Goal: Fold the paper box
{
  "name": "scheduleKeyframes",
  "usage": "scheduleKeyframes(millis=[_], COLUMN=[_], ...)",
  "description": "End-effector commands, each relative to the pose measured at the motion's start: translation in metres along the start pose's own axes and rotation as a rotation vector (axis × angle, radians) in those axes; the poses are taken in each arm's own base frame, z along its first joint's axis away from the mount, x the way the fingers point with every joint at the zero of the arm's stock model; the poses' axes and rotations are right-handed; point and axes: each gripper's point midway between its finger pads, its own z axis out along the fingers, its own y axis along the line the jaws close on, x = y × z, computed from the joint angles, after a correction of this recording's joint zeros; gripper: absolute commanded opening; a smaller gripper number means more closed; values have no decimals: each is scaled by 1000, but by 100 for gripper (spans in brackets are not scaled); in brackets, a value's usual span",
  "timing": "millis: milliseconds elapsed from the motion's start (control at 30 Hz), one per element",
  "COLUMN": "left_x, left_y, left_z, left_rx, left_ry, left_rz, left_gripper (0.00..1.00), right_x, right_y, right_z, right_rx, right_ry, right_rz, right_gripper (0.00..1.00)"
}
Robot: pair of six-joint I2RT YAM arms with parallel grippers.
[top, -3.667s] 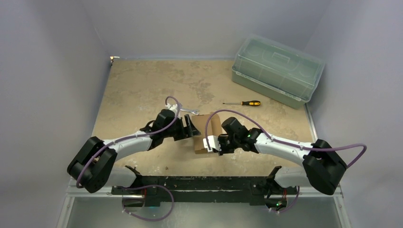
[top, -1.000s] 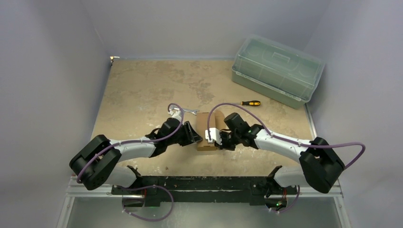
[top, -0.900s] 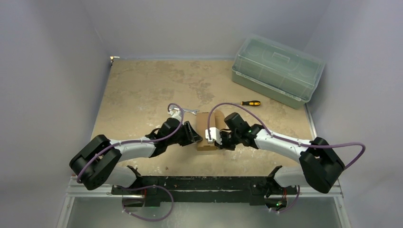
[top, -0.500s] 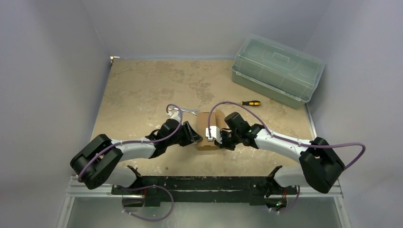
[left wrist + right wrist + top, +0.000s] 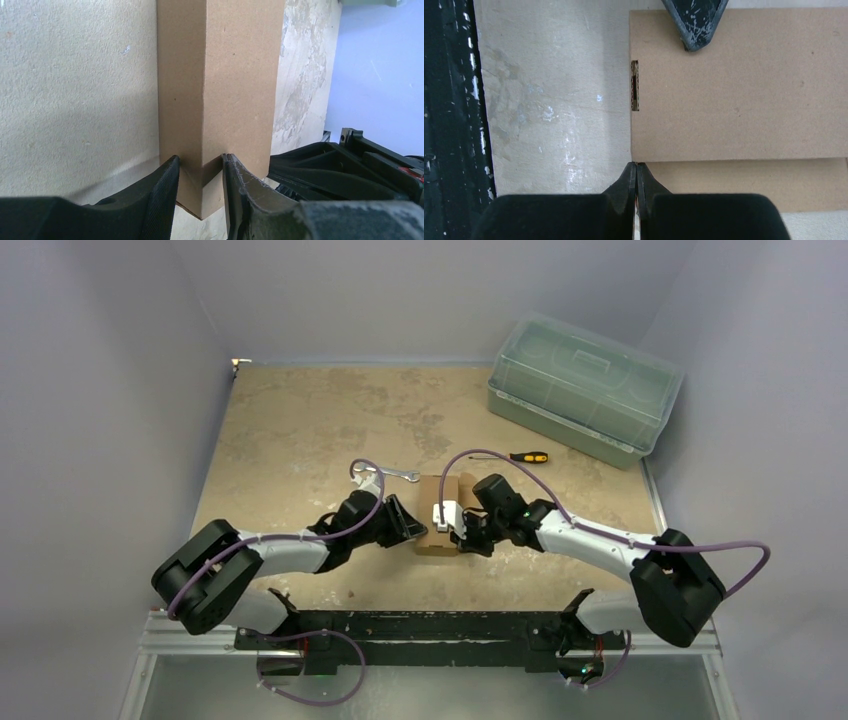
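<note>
left tool (image 5: 199,166) clamped, right tool (image 5: 636,169) fully closed

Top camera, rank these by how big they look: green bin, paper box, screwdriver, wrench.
1. green bin
2. paper box, partly covered
3. screwdriver and wrench: both slim, and the wrench is partly hidden, so I'm not ranking them.

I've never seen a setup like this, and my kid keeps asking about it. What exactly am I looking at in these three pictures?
These are two robot arms bolted at the near edge of a table, each ending in a two-finger gripper. The wide picture comes from a camera above and behind the arms. The two close-ups come from cameras on the wrists. On the table lie a brown paper box, a wrench, a screwdriver and a green-tinted plastic bin. The left gripper is closed on a folded corner of the box. The right gripper is shut and holds nothing, and its tips sit at the box's edge.
</note>
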Motion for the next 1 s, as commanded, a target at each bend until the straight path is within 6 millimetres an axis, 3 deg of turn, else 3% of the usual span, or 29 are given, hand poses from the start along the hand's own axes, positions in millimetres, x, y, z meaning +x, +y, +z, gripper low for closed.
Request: scheduleKeyframes(millis=[0, 267, 433, 733, 867, 967], left_x=[5, 3, 3, 2, 2, 2], left_y=[8, 10, 11, 12, 13, 12], left_z=[3, 4, 2, 1, 1, 1], left_rx=[-17, -24, -32, -33, -35, -33], left_ry=[8, -2, -7, -11, -9, -5], left_rz=[-10, -15, -11, -9, -8, -6], left_gripper=[35, 35, 35, 35, 35, 35], right_x=[-45, -30, -26, -33, -12, 1], right_y=[-13, -13, -15, -14, -3, 2], right_z=[-7, 1, -5, -22, -30, -25], right_rx=[19, 5, -6, -47, -137, -181], right_ry=[-130, -72, -47, -69, -12, 29], right_rz=[-18, -3, -29, -61, -162, -159], right_gripper=[0, 5, 23, 39, 46, 46])
